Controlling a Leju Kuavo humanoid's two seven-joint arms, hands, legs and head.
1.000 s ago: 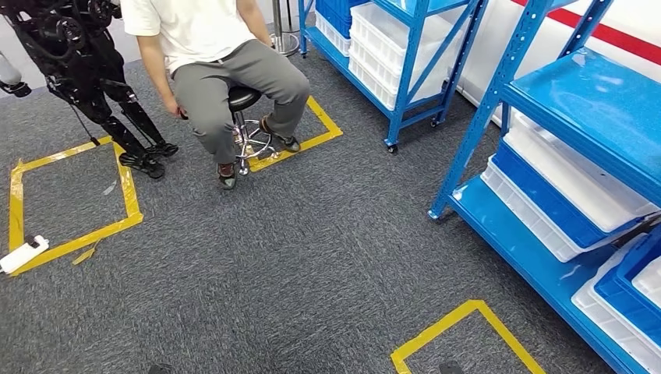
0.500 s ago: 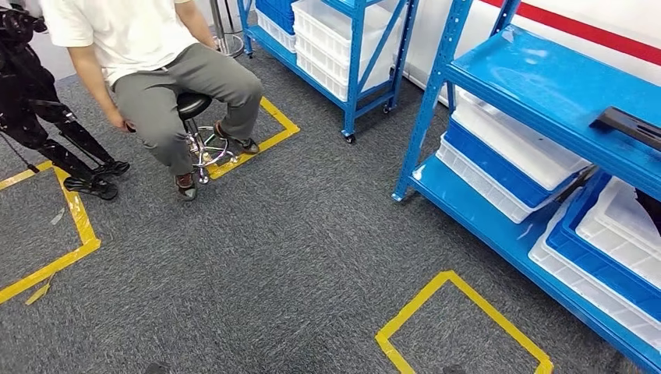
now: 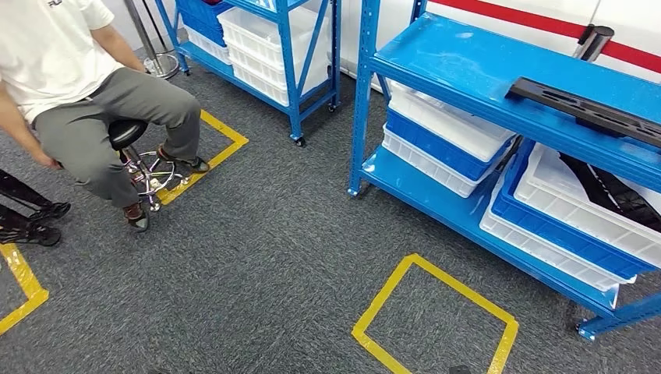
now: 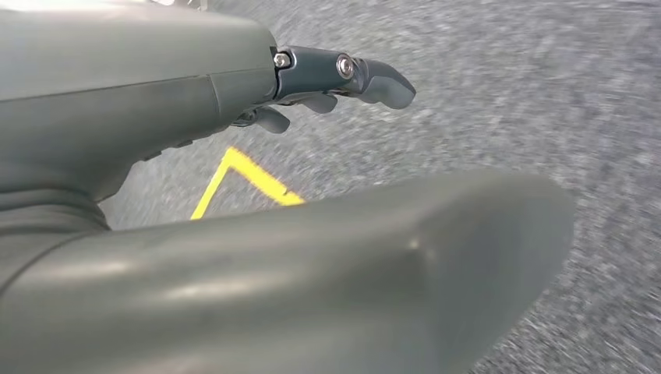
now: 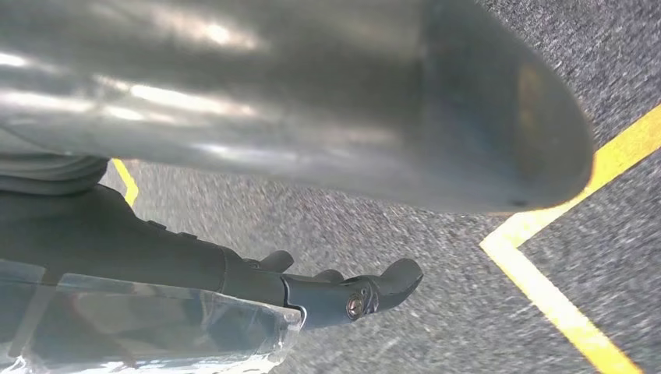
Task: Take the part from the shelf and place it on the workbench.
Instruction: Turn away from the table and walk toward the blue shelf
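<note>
A long flat black part (image 3: 586, 104) lies on the top board of the blue shelf (image 3: 468, 62) at the right of the head view. Another black piece (image 3: 612, 193) lies in a white bin one level lower. My left hand (image 4: 164, 117) hangs over the grey carpet; its dark fingers (image 4: 347, 74) are stretched out, apart from the thick thumb (image 4: 374, 265), and hold nothing. My right hand (image 5: 234, 101) also hangs above the carpet, its fingers (image 5: 351, 294) extended and apart from the thumb, with nothing in them.
Stacked white and blue bins (image 3: 448, 136) fill the lower shelf levels. A second blue rack (image 3: 269, 43) with white bins stands behind. A person (image 3: 74, 93) sits on a stool (image 3: 129, 134) at the left. A yellow tape square (image 3: 433, 312) marks the carpet before the shelf.
The camera has turned right, so the whole scene has slid left. The shelf top with the black part has come further into view, and the seated person is now at the left edge.
</note>
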